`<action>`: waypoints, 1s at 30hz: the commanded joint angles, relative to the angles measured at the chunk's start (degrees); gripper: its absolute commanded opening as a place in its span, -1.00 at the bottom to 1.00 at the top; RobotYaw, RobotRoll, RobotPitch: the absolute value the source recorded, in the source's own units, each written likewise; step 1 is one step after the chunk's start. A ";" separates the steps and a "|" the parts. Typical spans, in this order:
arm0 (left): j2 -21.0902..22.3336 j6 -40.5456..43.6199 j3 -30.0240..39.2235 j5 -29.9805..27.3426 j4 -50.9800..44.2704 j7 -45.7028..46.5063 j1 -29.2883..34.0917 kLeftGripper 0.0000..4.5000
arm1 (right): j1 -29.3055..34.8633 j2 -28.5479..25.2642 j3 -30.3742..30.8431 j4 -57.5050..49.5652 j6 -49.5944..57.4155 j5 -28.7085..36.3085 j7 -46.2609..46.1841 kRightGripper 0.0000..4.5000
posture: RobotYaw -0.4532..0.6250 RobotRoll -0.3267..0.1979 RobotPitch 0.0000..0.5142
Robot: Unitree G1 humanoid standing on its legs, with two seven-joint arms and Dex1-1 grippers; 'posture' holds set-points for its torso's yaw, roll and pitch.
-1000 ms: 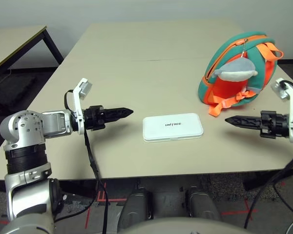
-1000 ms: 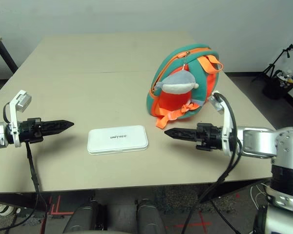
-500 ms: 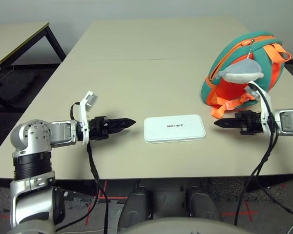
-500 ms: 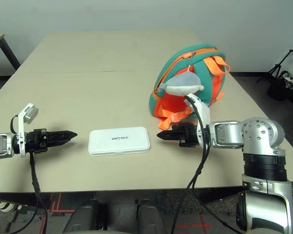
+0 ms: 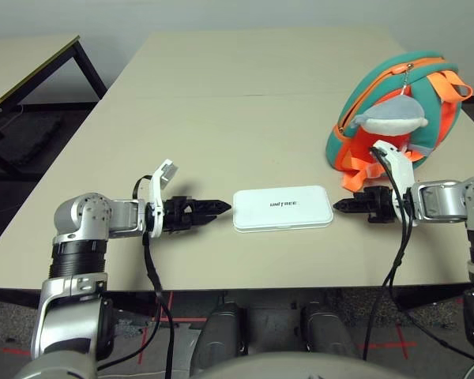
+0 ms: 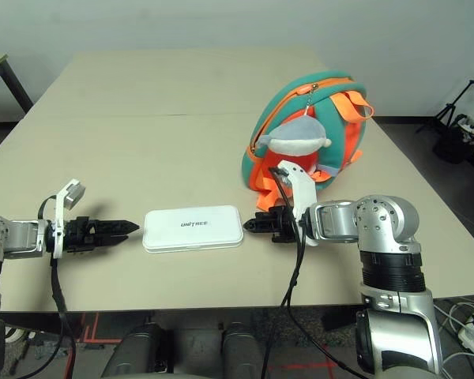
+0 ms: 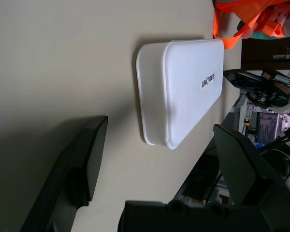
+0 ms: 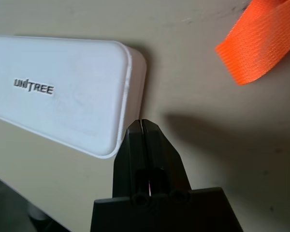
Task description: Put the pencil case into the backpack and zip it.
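The white pencil case [image 5: 283, 208] with "UNITREE" lettering lies flat near the table's front edge. My left gripper [image 5: 223, 207] points at its left end from just short of it, and in the left wrist view its fingers [image 7: 87, 159] stand wide open around nothing. My right gripper [image 5: 338, 207] is shut and empty, its tip almost touching the case's right end [image 8: 130, 82]. The teal and orange backpack [image 5: 369, 82] stands upright at the back right, behind my right gripper. A grey plush whale charm [image 5: 389, 117] hangs on its front.
An orange strap [image 8: 261, 38] from the backpack trails on the table [image 5: 221, 118] near my right gripper. A second table [image 5: 24, 71] stands off to the far left. A tripod [image 6: 458, 95] stands on the floor at the far right.
Both arms have swung inward along the table's front, bringing the gripper tips up to the two ends of the pencil case. The case and the backpack have not moved.
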 commanded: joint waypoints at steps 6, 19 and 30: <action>-2.35 -2.42 -3.11 3.76 3.96 -1.64 -0.83 1.00 | 1.42 3.76 -0.67 -3.07 1.53 -5.22 0.07 -0.99 | -0.10 0.25 -0.75; -5.97 -0.39 -3.61 7.90 5.98 0.63 -0.75 1.00 | 1.01 7.48 3.47 -4.06 -1.11 -12.12 1.66 -0.99 | -0.08 0.25 -0.70; -6.65 4.24 -3.74 8.58 6.38 0.85 -1.39 1.00 | 0.02 11.52 5.06 -4.31 -4.38 -15.61 3.26 -0.99 | -0.08 0.25 -0.74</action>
